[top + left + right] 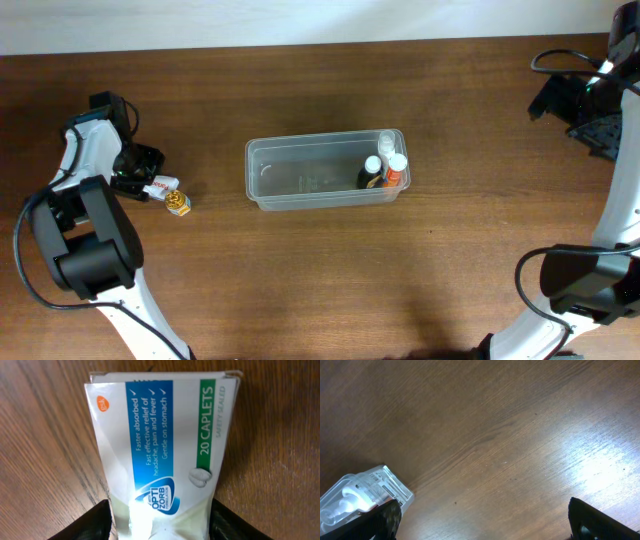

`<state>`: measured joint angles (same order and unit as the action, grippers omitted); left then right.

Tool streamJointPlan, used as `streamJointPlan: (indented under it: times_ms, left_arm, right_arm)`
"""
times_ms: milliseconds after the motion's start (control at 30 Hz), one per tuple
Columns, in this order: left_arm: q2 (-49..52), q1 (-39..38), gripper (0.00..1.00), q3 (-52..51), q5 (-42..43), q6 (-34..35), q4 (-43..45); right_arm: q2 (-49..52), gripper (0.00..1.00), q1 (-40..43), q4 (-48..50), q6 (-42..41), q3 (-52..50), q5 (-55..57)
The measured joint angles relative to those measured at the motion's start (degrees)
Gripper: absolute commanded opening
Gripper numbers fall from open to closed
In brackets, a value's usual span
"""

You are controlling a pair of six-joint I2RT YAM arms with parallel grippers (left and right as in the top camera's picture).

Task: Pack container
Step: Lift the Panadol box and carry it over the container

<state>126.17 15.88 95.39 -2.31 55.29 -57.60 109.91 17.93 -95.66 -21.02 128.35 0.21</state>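
Note:
The clear plastic container (300, 170) lies in the middle of the table. At its right end stand a dark bottle with a white cap (371, 173), an orange bottle (396, 171) and a clear bottle (386, 144). My left gripper (140, 182) is far left of the container, low at the table, shut on a white, blue and green caplet box (160, 445), whose sides pinch in between the fingers (160, 527). My right gripper (482, 520) is open and empty above bare wood at the far right (598, 128). One corner of the container (367, 492) shows in the right wrist view.
A small yellow and gold item (179, 203) lies on the table just right of the left gripper. The table's far edge meets a white wall at the top. The arm bases stand at the front left and front right.

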Motion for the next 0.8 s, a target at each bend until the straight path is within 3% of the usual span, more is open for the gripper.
streamJointPlan:
  times_ms: [67, 200, 633, 800]
  left_arm:
    - [0.0, 0.0, 0.5, -0.02, 0.0, -1.68, 0.0]
    - [0.0, 0.0, 0.26, 0.0, -0.07, -5.4, 0.0]
    - [-0.04, 0.0, 0.26, 0.31, -0.79, -21.55, -0.46]
    - [-0.04, 0.02, 0.25, 1.73, 3.08, -26.62, -1.62]
  right_arm:
    - [0.0, 0.98, 0.0, 0.0, 0.0, 0.0, 0.0]
    - [0.0, 0.98, 0.0, 0.0, 0.0, 0.0, -0.02]
    - [0.0, 0.98, 0.0, 0.0, -0.02, 0.0, 0.0]
    - [0.0, 0.98, 0.0, 0.0, -0.02, 0.0, -0.02]
